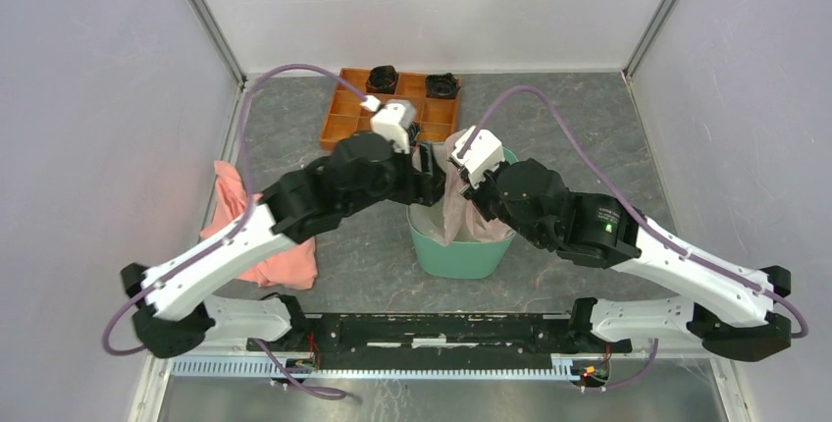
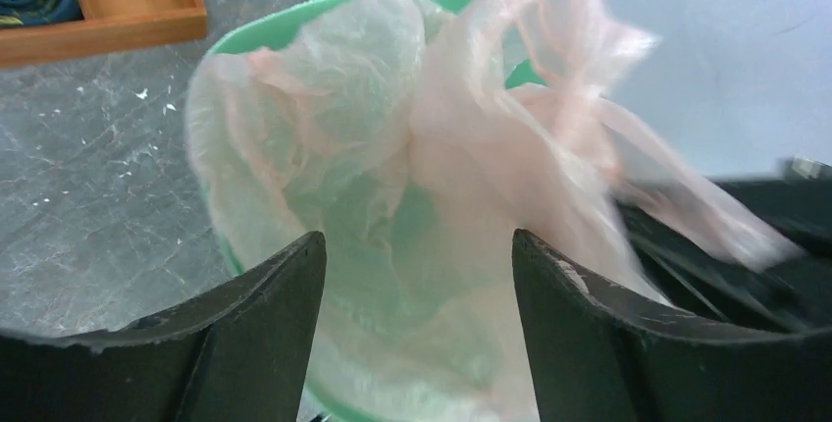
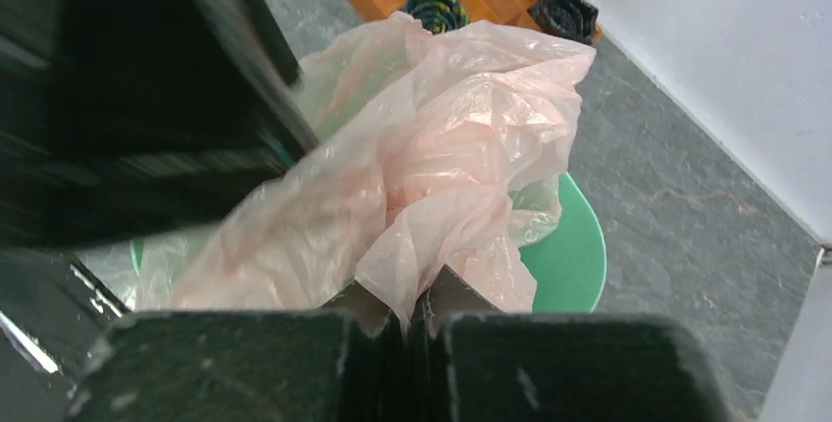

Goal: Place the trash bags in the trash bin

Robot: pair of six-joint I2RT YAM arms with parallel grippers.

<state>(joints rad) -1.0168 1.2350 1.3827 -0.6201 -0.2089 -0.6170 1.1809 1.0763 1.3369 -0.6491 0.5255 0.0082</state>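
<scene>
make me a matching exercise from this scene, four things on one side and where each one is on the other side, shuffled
Things
1. trash bag
2. trash bin
3. salmon-pink cloth
4. orange compartment tray

Places
a. at the back of the table, black items in its far compartments
b. lying flat, partly hidden by the left arm
c. pinched between the right fingers
d. standing upright mid-table, pink film spilling over its rim

Pairs: 1-c, 2-d, 3-b, 4-a
</scene>
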